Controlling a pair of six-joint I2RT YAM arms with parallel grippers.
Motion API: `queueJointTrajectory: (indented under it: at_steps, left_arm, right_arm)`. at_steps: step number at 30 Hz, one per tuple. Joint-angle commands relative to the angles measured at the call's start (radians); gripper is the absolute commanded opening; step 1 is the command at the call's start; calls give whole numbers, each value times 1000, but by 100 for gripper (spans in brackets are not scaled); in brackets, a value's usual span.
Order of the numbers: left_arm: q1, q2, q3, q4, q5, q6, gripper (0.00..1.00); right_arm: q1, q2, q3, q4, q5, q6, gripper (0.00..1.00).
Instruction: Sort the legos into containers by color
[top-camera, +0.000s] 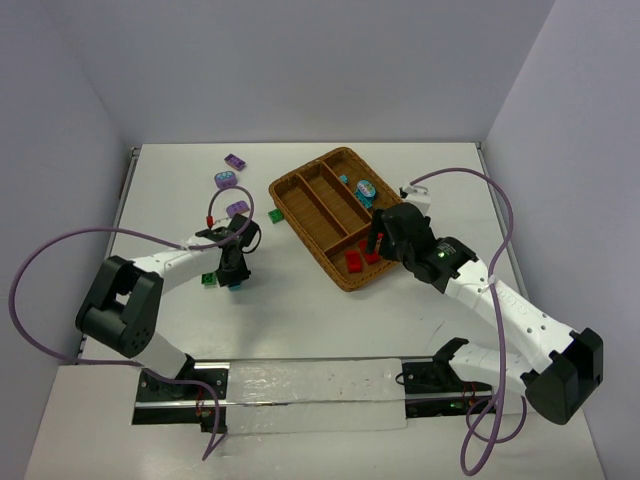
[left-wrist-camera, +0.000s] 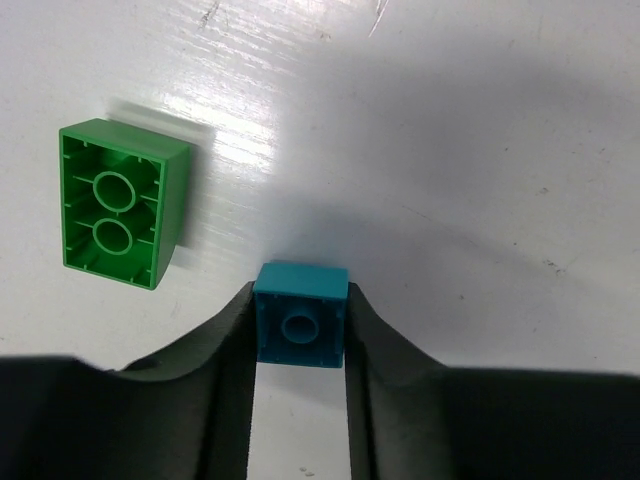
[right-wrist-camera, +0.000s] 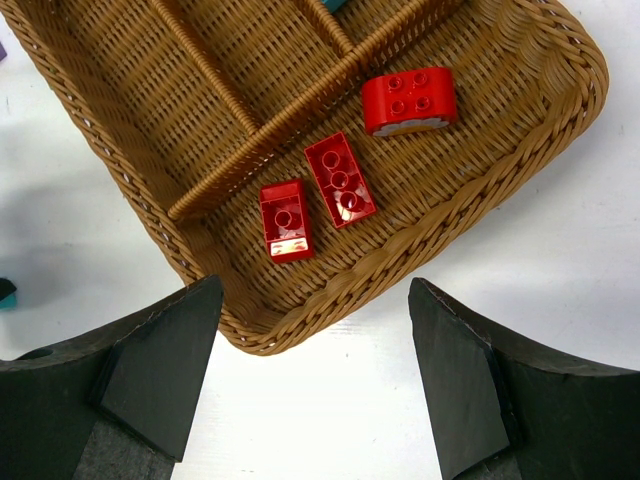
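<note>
Left end effector (left-wrist-camera: 300, 300) is clamped on 1 teal brick (left-wrist-camera: 300, 315), with fingers (left-wrist-camera: 235, 340) pressed to both of its sides and its hollow underside facing the wrist camera. Can't tell whether it touches the tabletop (left-wrist-camera: 450, 150) or sits just off it. It is left of the tray and well apart from it.

Right end effector (right-wrist-camera: 315, 300) has its jaws wide apart and holds nothing. It hangs over the near end of the wicker tray (right-wrist-camera: 480, 190).

Counts:
- Red legos: 3, all in the crosswise compartment (right-wrist-camera: 450, 150). These are the rounded red (right-wrist-camera: 407, 100), the long red (right-wrist-camera: 340, 180) and the short red (right-wrist-camera: 286, 220). None touch each other.
- Green: 2, both on the tabletop. The near green brick (left-wrist-camera: 120, 203) lies underside up just beside the clamped teal, not touching it. The far green brick (top-camera: 274, 215) lies just beside the tray's left corner.
- Purple legos: 3, on the tabletop left of the tray: (top-camera: 235, 160), (top-camera: 226, 179) and (top-camera: 238, 208).
- Teal-blue: 3. One is clamped. The small teal piece (top-camera: 343, 179) and the round teal piece (top-camera: 366, 188) are in the tray's right-hand long compartment.
</note>
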Motion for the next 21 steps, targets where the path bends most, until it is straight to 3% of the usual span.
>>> queueJointTrajectory:
  at_steps: [1,3,4,9,12,15,21]
  left_arm:
    - [-1,-38,30,6,4,8,17]
    - [-9,-44,79,-13,5,25,2]
    - [-12,-45,114,-20,7,33,0]
    - [-45,4,328,49,48,110,0]
    - [-49,113,507,75,93,135,0]
    - [-66,242,784,108,163,152,0]
    - [-90,513,1126,122,275,152,0]
  right_arm:
    - [10,5,42,25,21,-6,82]
    - [10,4,45,24,24,-7,82]
    - [9,3,45,23,26,-7,82]
    - [7,-13,42,21,57,-2,82]
    - [8,-22,39,24,76,3,82]
    - [9,-31,40,14,85,10,82]
    - [9,-44,41,8,111,12,82]
